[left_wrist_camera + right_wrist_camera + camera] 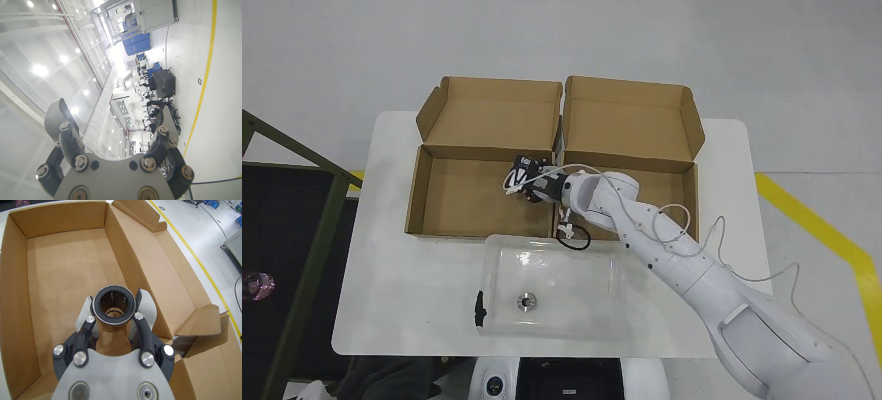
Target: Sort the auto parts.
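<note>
right hand [114, 302] around bearing [114, 319], over cardboard box [66, 266]

On your surface [392, 260], the left box [457, 195] sits at 11 o'clock and the right box [667, 190] at 1, side by side. The bin [587, 305] lies at 6, with a round part [528, 299] inside and a strip [480, 308] at its 9 o'clock wall. The right tool [522, 176], clasping the bearing [113, 318], hangs over the left box's 3 o'clock end.

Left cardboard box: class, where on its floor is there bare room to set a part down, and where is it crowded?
The left cardboard box floor is bare from wall to wall, so any patch is free. It is crowded only beside the wall next to the right box, where the right gripper holds the bearing above the floor.
</note>
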Available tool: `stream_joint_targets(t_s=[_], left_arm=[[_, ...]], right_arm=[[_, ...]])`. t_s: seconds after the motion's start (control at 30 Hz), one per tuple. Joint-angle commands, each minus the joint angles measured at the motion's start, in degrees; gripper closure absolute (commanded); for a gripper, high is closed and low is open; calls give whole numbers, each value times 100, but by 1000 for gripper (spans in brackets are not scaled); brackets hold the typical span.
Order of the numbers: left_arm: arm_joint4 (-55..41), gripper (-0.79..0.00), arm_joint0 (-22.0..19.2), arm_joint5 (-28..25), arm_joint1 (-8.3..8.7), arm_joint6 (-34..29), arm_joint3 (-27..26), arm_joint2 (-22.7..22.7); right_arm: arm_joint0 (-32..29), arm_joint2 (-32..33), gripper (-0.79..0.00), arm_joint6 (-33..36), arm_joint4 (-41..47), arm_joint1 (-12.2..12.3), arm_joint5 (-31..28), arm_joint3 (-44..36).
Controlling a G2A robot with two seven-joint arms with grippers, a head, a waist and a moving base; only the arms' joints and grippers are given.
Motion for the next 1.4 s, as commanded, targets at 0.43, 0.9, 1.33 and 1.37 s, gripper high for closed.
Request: stream_joint_targets(t_s=[0.43, 0.9, 1.33, 1.37], left_arm=[[0, -785, 0, 0, 0, 0, 0, 0], [0, -785, 0, 0, 0, 0, 0, 0], [0, -785, 0, 0, 0, 0, 0, 0], [0, -785, 0, 0, 0, 0, 0, 0]], right_arm=[[-115, 449, -422, -205, -62, 38, -327, -558], [-1639, 1349, -431, 440, -31, 539, -1542, -3234], [-3200, 1796, -434, 752, -601, 949, -2562, -4564], [-3284, 1812, -462, 758, -680, 973, -2612, -4602]])
